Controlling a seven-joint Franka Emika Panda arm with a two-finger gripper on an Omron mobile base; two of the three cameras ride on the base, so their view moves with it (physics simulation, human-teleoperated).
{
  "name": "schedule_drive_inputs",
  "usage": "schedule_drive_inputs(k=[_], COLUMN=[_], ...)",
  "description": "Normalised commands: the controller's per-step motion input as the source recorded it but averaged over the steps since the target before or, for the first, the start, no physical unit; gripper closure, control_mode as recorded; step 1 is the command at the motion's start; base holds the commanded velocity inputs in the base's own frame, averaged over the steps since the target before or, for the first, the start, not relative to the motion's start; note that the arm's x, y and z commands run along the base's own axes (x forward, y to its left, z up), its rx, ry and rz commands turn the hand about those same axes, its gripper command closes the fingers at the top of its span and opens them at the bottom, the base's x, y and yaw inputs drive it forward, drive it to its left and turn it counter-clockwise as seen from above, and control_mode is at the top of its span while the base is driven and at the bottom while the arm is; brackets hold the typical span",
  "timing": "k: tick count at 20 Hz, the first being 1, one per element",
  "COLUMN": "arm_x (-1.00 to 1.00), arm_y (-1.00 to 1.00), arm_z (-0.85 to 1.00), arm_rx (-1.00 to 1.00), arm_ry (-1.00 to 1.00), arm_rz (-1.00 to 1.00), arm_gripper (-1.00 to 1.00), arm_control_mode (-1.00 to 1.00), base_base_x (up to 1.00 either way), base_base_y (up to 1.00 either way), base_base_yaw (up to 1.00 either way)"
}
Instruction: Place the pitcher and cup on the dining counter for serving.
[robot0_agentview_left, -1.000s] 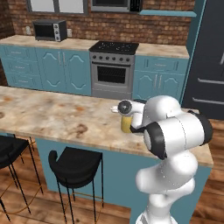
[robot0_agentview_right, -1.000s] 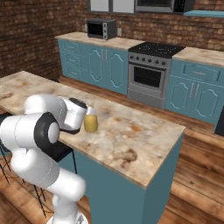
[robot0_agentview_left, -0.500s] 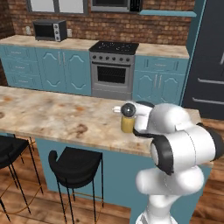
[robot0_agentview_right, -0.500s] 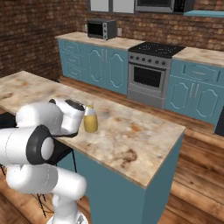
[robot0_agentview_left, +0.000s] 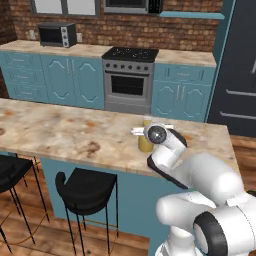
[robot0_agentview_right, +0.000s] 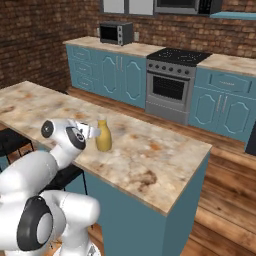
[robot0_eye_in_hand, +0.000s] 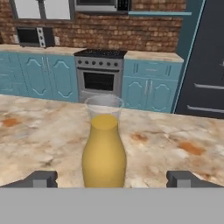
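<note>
The worktop (robot0_agentview_left: 60, 130), a long marbled slab, carries the pitcher (robot0_eye_in_hand: 104, 153) upright near its right end, well clear of the edges. From the hand camera the pitcher stands at 12 o'clock, dead ahead of the tool (robot0_eye_in_hand: 112, 178), its long axis vertical. The tool is spread wide and grips nothing; its two fingertips (robot0_eye_in_hand: 41, 178) sit apart on either side of the pitcher's body, just short of it. Black stools (robot0_agentview_left: 85, 187) stand below the overhang. Behind, the stove (robot0_agentview_left: 129, 80) lies across the aisle, out of the way.
</note>
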Motion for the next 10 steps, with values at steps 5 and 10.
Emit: schedule_drive_inputs(k=[5,10], arm_x=[-0.50,-0.43], arm_y=[-0.01,0.00], arm_z=[1.00,0.96], arm_rx=[0.03,0.02], arm_ry=[0.11,0.15], arm_rz=[0.02,0.00], arm_gripper=[-1.00,-1.00], arm_control_mode=[-1.00,-1.00], base_base_x=[0.00,0.00], base_base_y=[0.00,0.00], base_base_yaw=[0.00,0.00])
